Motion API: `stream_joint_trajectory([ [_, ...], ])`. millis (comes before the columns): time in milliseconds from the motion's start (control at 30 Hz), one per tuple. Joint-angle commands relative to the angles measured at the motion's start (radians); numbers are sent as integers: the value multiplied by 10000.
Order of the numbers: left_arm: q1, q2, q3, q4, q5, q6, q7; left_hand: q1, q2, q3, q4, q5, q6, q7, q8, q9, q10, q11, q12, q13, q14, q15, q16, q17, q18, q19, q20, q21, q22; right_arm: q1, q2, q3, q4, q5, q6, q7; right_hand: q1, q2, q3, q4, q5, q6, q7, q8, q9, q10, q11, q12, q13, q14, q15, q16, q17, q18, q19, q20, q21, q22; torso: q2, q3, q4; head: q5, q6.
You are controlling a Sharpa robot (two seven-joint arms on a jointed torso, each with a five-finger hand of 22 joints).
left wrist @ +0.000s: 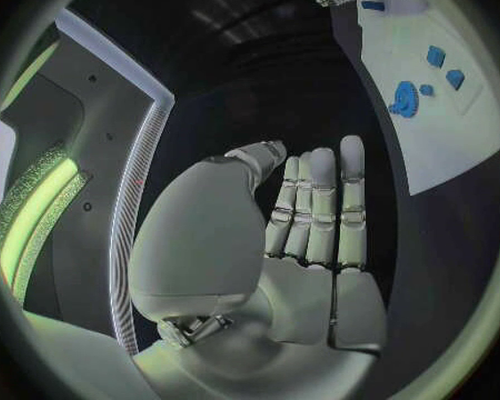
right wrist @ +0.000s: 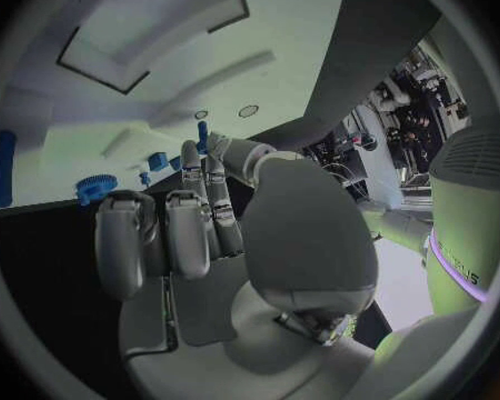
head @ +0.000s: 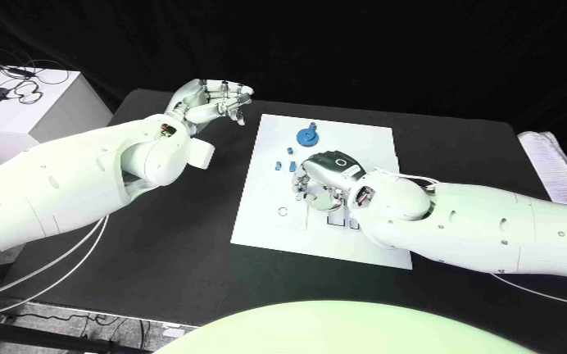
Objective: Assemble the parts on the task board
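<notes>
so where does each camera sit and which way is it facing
Head view: on the robot's head, looking down at the black table and task board; both arms, left hand, right hand.
Left wrist view: behind the left hand, fingers straight, off the board.
Right wrist view: behind the right hand, over the board.
Shared: all three show the blue gear.

Both arms were white w/ smooth rounded shells, small dark screw dots; hands silver metal, segmented fingers.
</notes>
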Motion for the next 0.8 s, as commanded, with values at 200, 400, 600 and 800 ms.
stream_joint_trajectory([
  [200, 11, 17, 9, 34, -55, 140, 98, 0, 76, -44, -6, 9, -20, 25, -53, -10, 35, 33, -53, -8, -68, 28, -52, -12, 132, 87, 2, -35, -8, -25, 41, -13, -49, -145, 78, 53, 22, 155, -4, -92, 52, -39, 32, 63, 38, 574, -450, -4, 13, 559, -21, -31, 62, -105, 732, -73, -17, 2230, 3, 7, -2, 7, -52],
  [400, 11, 20, 9, 34, -55, 145, 96, 0, 76, -44, -6, 9, -20, 25, -53, -10, 35, 33, -53, -8, -68, 28, -52, -12, 132, 87, 2, -35, -8, -46, 79, -22, -81, -149, 105, 52, 22, 155, -4, -92, 52, -39, 32, 63, 38, 574, -450, -4, 13, 559, -21, -31, 62, -105, 732, -73, -17, 2230, 7, 7, -1, 16, -77],
  [600, 11, 19, 9, 32, -55, 148, 93, 0, 76, -44, -6, 9, -20, 25, -53, -10, 35, 33, -53, -8, -68, 28, -52, -12, 132, 87, 2, -35, -8, -95, 111, -29, -124, -197, 136, 35, 22, 155, -4, -92, 52, -39, 32, 63, 38, 574, -450, -4, 13, 559, -21, -31, 62, -105, 732, -73, -17, 2230, 15, 7, 0, 24, -99],
  [800, 11, 18, 9, 31, -55, 152, 89, 6, 103, -70, 10, 10, -22, 25, -55, -13, 44, 34, -69, -29, -67, 30, -73, -13, 132, 87, 6, -55, -19, -120, 132, -31, -154, -240, 167, -12, 4, 162, 0, -110, 52, -45, 35, 65, 54, 580, -447, -19, 11, 557, -17, -33, 54, -102, 728, -71, -35, 2226, 13, 2, 4, 19, -99],
])
